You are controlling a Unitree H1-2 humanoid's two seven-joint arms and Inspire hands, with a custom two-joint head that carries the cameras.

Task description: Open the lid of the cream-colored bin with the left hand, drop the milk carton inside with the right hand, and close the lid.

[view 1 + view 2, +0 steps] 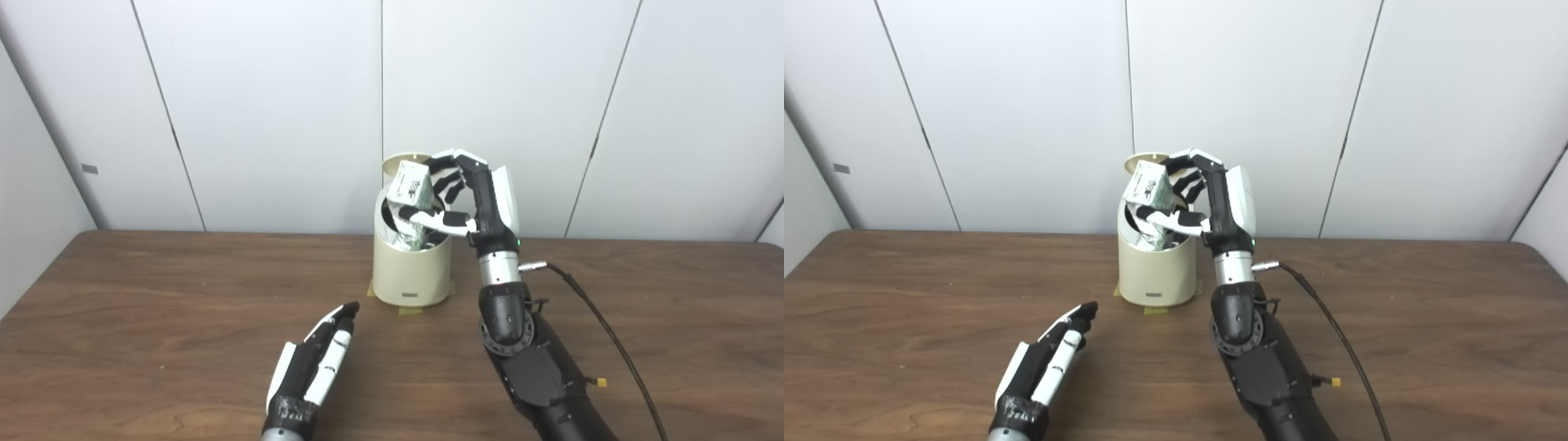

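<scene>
The cream-colored bin (pixel 411 269) stands on the table's far middle, taped down at its base. Its round lid (pixel 401 164) is tipped up at the back, so the mouth is open. My right hand (pixel 465 196) is shut on the white milk carton (pixel 410 185), holding it tilted just above the bin's mouth. Crumpled white and green packaging (pixel 411 237) shows inside the bin. My left hand (pixel 315 364) lies low over the table in front of the bin and to its left, fingers straight and open, holding nothing.
The brown wooden table (pixel 153 306) runs wide on both sides. White wall panels (pixel 275 110) stand close behind the bin. A black cable (pixel 603 334) trails from my right wrist over the table's right part.
</scene>
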